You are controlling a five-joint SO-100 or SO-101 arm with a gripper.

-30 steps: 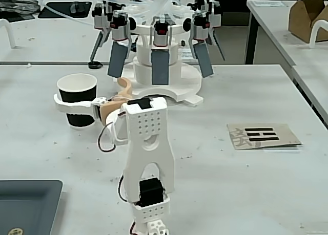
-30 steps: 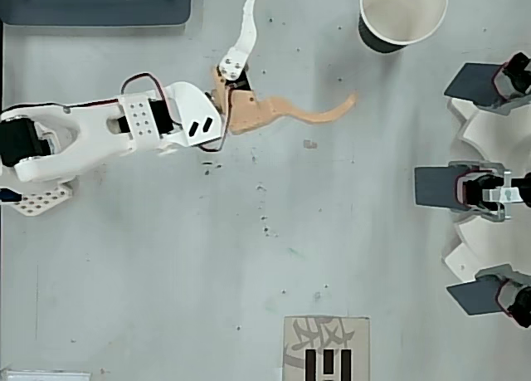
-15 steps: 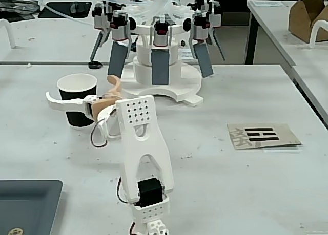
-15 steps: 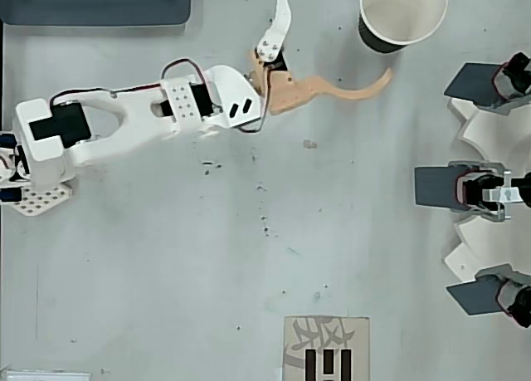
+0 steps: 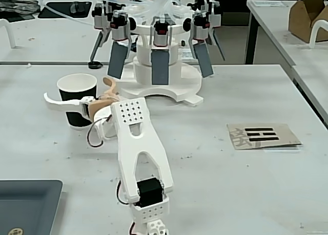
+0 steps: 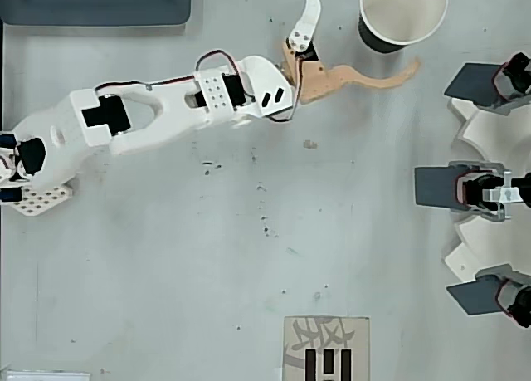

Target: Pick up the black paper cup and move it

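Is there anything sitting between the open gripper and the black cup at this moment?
Nothing visible. In the overhead view the gripper is spread wide beside the black paper cup, tan finger along one side, white finger short of the other. Only bare table lies between them.

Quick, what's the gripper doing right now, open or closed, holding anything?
Gripper: open wide, holding nothing; the black cup sits between its fingers, ungripped.

There was one cup (image 6: 402, 12), one arm (image 6: 149, 119), one dark tray (image 6: 95, 3), one printed card (image 6: 325, 348), and one white fixture (image 5: 160, 50) with grey paddles.
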